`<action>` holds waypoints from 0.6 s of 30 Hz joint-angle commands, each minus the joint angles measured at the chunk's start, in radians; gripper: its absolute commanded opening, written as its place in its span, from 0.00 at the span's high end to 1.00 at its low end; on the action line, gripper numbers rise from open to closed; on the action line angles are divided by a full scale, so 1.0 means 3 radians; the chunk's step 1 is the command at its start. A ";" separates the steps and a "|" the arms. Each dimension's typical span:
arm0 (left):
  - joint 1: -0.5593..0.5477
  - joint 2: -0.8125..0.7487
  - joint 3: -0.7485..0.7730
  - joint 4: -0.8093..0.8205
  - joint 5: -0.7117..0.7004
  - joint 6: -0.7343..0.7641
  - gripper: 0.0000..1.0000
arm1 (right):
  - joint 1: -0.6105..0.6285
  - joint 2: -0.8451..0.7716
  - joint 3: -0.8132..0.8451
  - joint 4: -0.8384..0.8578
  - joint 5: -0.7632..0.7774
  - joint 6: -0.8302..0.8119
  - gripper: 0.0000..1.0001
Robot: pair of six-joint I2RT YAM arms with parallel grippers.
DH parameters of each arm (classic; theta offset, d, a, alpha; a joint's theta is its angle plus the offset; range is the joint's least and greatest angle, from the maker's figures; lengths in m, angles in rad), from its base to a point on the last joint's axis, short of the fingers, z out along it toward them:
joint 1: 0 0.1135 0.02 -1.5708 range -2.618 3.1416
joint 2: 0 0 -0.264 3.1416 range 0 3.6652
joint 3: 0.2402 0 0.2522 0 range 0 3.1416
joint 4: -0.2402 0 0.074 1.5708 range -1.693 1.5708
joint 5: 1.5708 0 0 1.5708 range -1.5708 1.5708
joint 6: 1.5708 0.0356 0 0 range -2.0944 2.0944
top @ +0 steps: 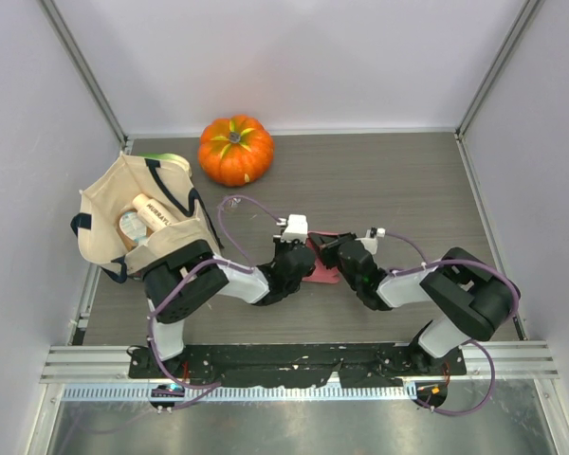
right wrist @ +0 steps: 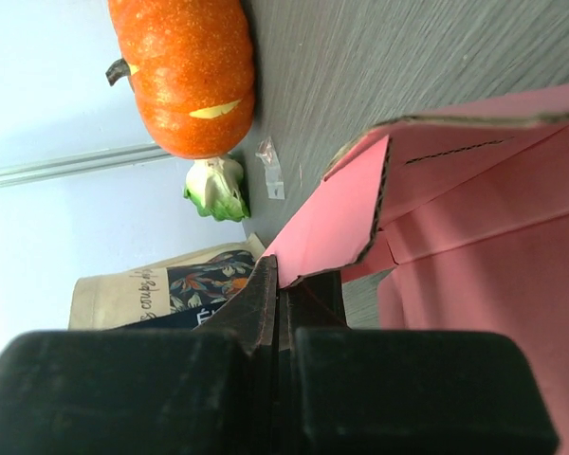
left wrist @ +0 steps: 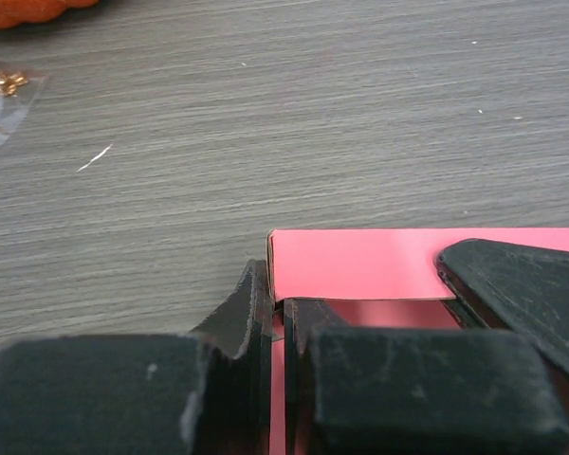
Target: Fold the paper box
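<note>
The pink-red paper box (top: 321, 263) lies on the table between the two grippers, mostly hidden by them in the top view. In the left wrist view my left gripper (left wrist: 277, 308) is shut on a thin edge of the box (left wrist: 360, 263), whose far wall stands upright. In the right wrist view my right gripper (right wrist: 283, 284) is shut on a pink flap of the box (right wrist: 337, 223), with further creased panels (right wrist: 484, 284) to the right. From above, the left gripper (top: 296, 258) and the right gripper (top: 346, 258) face each other across the box.
An orange pumpkin (top: 235, 149) stands at the back. A beige tote bag (top: 137, 223) with items inside stands at the left, a green-white vegetable (right wrist: 216, 188) behind it. A small clear plastic packet (left wrist: 0, 100) lies on the table. White walls enclose the table.
</note>
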 commanded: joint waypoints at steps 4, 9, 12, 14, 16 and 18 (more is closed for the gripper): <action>0.0148 -0.0357 -0.0372 0.0337 0.0432 0.0009 0.90 | 0.0115 -0.0118 -0.0089 -0.0126 -0.0020 -0.0378 0.99; 0.0148 -0.0806 -0.0663 0.0261 0.0570 -0.0119 0.68 | 0.0115 -0.0118 -0.0145 -0.0018 -0.0025 -0.0399 0.99; 0.0148 -0.1123 -0.0842 0.0210 0.0754 -0.0124 0.56 | 0.0110 -0.0143 -0.0150 -0.0048 -0.0004 -0.0409 0.98; 0.0148 -0.1292 -0.0990 0.0189 0.0862 -0.0134 0.49 | 0.0115 -0.0169 -0.0140 -0.0100 0.0001 -0.0409 0.98; 0.0148 -0.1487 -0.1077 0.0174 0.0969 -0.0165 0.46 | 0.0115 -0.0184 -0.0125 -0.0145 -0.0009 -0.0409 0.97; 0.0143 -0.1594 -0.1159 0.0174 0.1036 -0.0165 0.45 | 0.0115 -0.0179 -0.0099 -0.0161 -0.0020 -0.0409 0.96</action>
